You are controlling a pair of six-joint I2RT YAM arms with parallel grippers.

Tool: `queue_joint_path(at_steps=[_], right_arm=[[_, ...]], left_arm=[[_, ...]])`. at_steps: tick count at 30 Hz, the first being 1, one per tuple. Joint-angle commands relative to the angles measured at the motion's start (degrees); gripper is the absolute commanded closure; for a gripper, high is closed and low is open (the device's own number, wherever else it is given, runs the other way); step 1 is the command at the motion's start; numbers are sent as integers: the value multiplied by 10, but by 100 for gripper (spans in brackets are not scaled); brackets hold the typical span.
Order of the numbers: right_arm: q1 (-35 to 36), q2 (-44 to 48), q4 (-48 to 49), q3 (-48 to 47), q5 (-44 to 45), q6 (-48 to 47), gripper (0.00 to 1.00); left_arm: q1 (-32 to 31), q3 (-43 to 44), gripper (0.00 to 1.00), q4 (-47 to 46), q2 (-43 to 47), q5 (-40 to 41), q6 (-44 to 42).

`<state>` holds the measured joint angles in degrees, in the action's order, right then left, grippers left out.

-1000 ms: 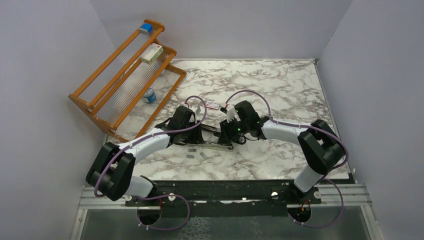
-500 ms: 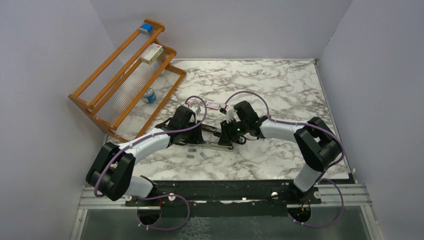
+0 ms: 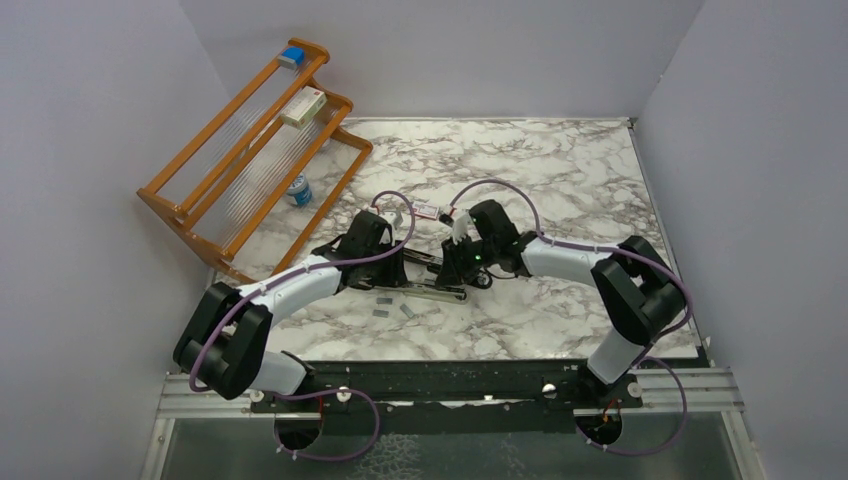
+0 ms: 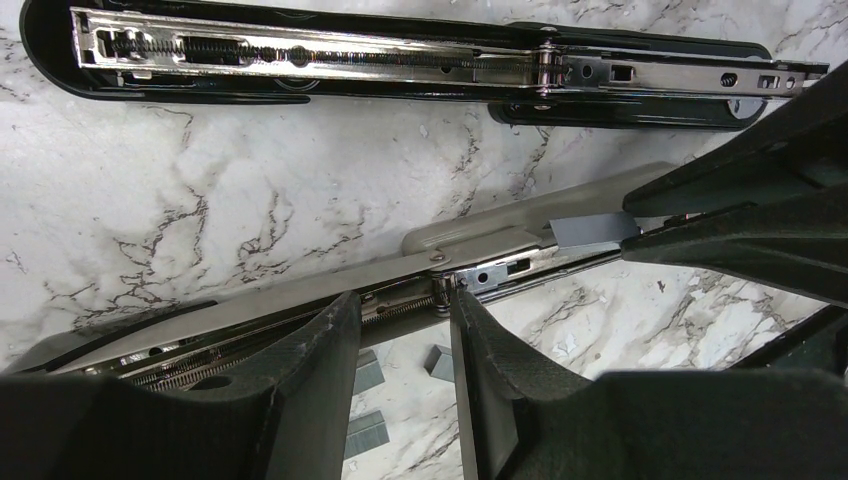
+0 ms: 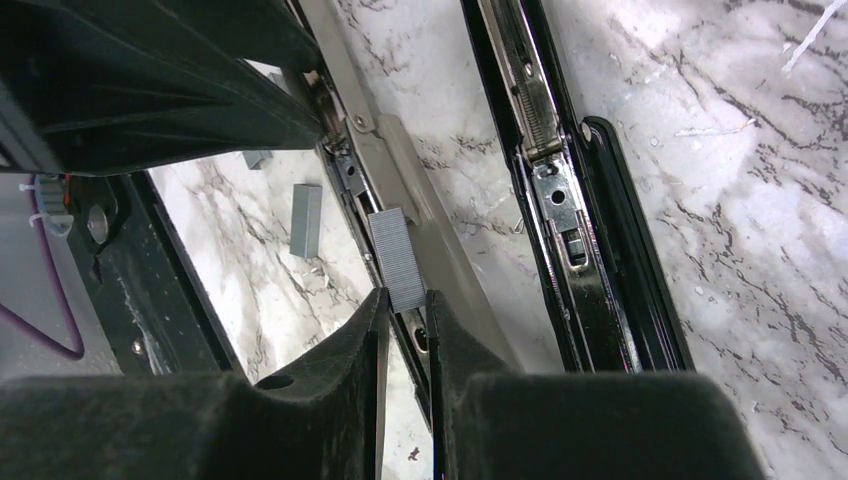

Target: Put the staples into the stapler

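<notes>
The black stapler (image 4: pixel 400 60) lies opened flat on the marble, silver rail up; it also shows in the right wrist view (image 5: pixel 585 210) and from above (image 3: pixel 423 260). Beside it lies a light grey stapler-like tool (image 4: pixel 480 235), also opened. My right gripper (image 5: pixel 405 298) is shut on a grey strip of staples (image 5: pixel 397 258), holding it over the grey tool's rail. My left gripper (image 4: pixel 405 305) is part shut, its fingers on either side of the grey tool by the hinge, holding it. Loose staples (image 4: pixel 365 435) lie on the table below.
A red-and-white packet (image 3: pixel 427 209) lies behind the arms. More short staple strips (image 3: pixel 380 312) sit near the front. A wooden rack (image 3: pixel 250 150) at back left holds a white-and-red box (image 3: pixel 303 107) and a blue item (image 3: pixel 291 56); a small can (image 3: pixel 298 189) stands under it.
My right gripper's jaws have closed in around the staple strip. The left arm and both staplers have not moved.
</notes>
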<state>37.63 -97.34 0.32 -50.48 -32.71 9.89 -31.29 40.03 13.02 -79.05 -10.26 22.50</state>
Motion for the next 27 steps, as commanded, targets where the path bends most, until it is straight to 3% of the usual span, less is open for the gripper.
queue_joint_path(at_steps=[1,11,27], right_arm=[[-4,38,26,8,-6,-18,80],[4,124,81,85,36,-66,82],[106,186,111,121,206,-209,85]], left_arm=[[-3,8,59,18,-16,23,-11],[-3,13,59,25,-18,30,-15],[-3,17,59,32,-18,31,-20]])
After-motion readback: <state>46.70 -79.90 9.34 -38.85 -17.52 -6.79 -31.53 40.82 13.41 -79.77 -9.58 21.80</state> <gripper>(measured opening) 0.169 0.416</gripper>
